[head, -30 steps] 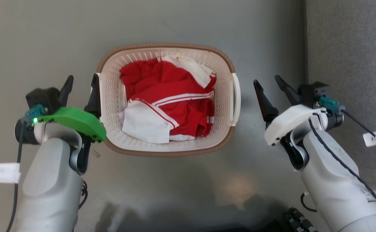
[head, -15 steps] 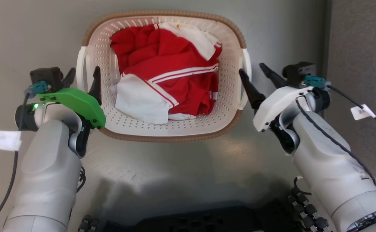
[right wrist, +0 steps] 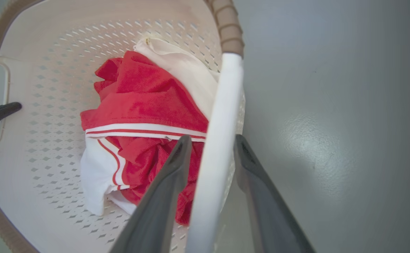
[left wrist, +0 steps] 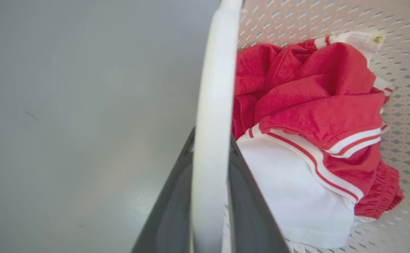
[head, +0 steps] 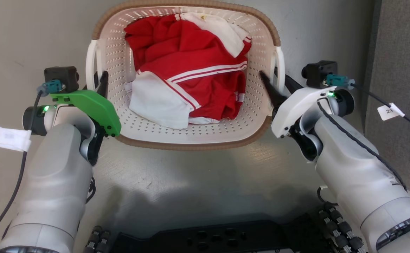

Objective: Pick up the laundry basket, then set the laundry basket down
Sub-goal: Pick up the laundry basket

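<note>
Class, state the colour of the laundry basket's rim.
Brown, on the laundry basket; it shows best in the head view.

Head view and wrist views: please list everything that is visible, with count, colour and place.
basket: one, cream with brown rim, top centre, between the grippers.
clothes: a heap, red and white, count unclear, inside the basket.
floor: one, grey, under everything.
textured surface: one, darker grey, right edge.
cable tags: two, white, one at far left, one at far right.
base: one, black, bottom edge.
left gripper: dark fingers, shut on the left handle.
right gripper: dark fingers, open, astride the right handle.
</note>
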